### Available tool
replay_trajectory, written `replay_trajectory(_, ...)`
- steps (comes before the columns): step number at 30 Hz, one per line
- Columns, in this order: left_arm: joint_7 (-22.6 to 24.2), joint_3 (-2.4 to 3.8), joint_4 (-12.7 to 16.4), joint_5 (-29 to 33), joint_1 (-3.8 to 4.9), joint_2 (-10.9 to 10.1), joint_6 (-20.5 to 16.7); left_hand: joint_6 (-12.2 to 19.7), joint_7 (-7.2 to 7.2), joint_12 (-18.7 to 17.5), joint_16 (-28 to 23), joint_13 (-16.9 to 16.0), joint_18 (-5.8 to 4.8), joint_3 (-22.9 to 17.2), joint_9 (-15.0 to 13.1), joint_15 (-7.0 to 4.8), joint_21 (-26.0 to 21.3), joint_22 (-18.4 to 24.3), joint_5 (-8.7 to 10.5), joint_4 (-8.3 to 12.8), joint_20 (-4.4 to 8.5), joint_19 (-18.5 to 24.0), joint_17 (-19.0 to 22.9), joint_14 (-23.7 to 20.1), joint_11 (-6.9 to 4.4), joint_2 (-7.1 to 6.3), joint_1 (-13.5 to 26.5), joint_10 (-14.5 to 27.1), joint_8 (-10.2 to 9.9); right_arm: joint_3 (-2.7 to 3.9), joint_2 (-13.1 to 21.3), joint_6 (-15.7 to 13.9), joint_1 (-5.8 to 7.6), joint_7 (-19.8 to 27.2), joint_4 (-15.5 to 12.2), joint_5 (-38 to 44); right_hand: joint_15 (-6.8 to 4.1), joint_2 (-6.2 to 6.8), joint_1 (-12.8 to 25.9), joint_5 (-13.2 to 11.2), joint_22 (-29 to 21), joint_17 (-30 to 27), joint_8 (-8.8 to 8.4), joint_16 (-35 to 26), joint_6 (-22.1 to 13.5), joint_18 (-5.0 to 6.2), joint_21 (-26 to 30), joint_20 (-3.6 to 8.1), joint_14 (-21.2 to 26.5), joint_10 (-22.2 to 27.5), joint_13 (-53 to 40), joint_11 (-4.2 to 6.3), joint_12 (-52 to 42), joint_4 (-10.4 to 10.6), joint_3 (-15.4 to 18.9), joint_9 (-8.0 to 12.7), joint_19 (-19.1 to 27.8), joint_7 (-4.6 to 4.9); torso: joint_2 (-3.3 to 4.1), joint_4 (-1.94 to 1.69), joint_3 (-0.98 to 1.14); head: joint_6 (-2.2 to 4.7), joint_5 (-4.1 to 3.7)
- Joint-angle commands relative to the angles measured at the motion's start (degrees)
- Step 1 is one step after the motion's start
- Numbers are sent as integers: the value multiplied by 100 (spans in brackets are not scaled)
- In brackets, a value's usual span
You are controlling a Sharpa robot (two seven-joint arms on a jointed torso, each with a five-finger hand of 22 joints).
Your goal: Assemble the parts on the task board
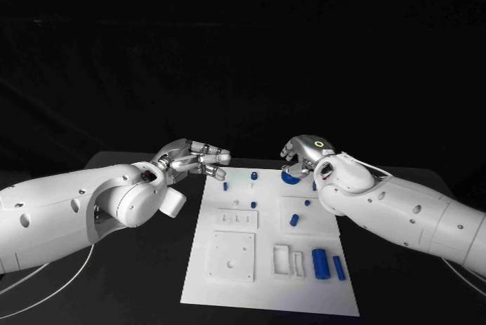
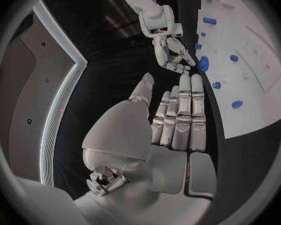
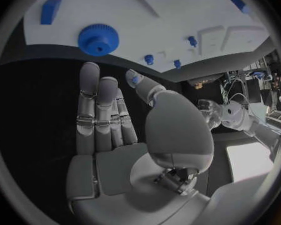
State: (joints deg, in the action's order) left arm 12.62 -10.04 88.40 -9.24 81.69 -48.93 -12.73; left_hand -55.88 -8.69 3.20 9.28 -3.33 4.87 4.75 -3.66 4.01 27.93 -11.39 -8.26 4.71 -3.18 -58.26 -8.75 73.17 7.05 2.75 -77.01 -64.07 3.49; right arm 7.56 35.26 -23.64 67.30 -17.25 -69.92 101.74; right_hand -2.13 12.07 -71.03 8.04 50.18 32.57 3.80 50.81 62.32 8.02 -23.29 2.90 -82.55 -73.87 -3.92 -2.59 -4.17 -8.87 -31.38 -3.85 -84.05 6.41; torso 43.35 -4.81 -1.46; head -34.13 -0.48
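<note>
Nearest me on the task board (image 1: 265, 297), two long blue cylinders (image 1: 320, 263) are lying side by side near its right edge, their long axes running away from me, just right of two raised white rectangular blocks (image 1: 279, 260) and a square white plate (image 1: 232, 255). Further up the board, a shorter blue peg (image 1: 293, 219) is lying tilted slightly off that same line, and small blue pins (image 1: 254, 205) are standing upright around the middle and the left. At the far right corner a round blue gear (image 3: 98, 39) is lying flat, its bore facing up, and a short blue peg (image 1: 251, 175) is standing near the far edge. My left hand (image 1: 192, 158) is hovering just off the board's far left corner, over the black bench (image 1: 132, 297), fingers straight and lying close together, holding nothing. My right hand (image 1: 302, 153) is hanging just above the gear; the wrist view shows its fingers extended side by side with the thumb apart, gripping nothing. Beyond the bench the room is falling away into darkness.
</note>
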Motion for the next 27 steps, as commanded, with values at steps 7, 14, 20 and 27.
replay_trajectory(7, 61, 4, -78, -3, 17, -8, 126, 0, -19, 16, -19, -9, 1, -7, -4, 2, 25, 14, 22, -23, 13, -29, -9, 19, 1, -10, 11, 27, 8, 206, 281, 803, 0, 296, 8, -762, -240, -350, -363, 295, 293, 454, -21, 229, -141, -313, -102, 298, 36, 658, -3235, 308, -3520, 52, 1929, 5, -158, -81, -46, 162, 54, 70, 46)
replay_trajectory(14, 59, 3, -112, 1, 15, -3, 150, -4, -17, 17, -18, -9, 1, -11, -4, 1, 29, 18, 20, -20, 15, -31, -9, 19, 0, 1, 10, 23, 9, 231, 184, 1014, -24, 285, 248, -694, -170, -367, -317, 259, 916, 1749, -16, 1005, -390, -243, -670, 227, 61, 744, -5136, 269, -5285, 166, 2035, 2, -185, -46, -37, 154, 62, 88, 23)
replay_trajectory(20, 51, 1, -139, 2, 12, 24, 172, 4, -20, 16, -17, -9, 0, -10, -4, 1, 33, 22, 21, -14, 14, -28, -9, 19, 1, 5, 10, 28, 7, 236, 9, 1098, -49, 294, 479, -680, -158, -323, -334, 272, 1330, 2320, -22, 1164, -480, -229, -960, 206, 16, 461, -5931, 271, -5808, 329, 2080, 4, -162, -52, -26, 122, 45, 83, 7)
replay_trajectory(27, 34, 0, -143, -2, 11, 34, 175, 4, -20, 16, -17, -9, 0, -10, -4, 1, 33, 22, 21, -14, 14, -28, -9, 19, 1, 5, 10, 28, 7, 237, -169, 1179, -66, 343, 706, -785, -149, -345, -328, 332, 1491, 2485, -19, 1210, -448, -227, -1019, 199, -10, 359, -6153, 262, -5960, 358, 2107, 2, -184, -50, -6, 112, 53, 55, 16)
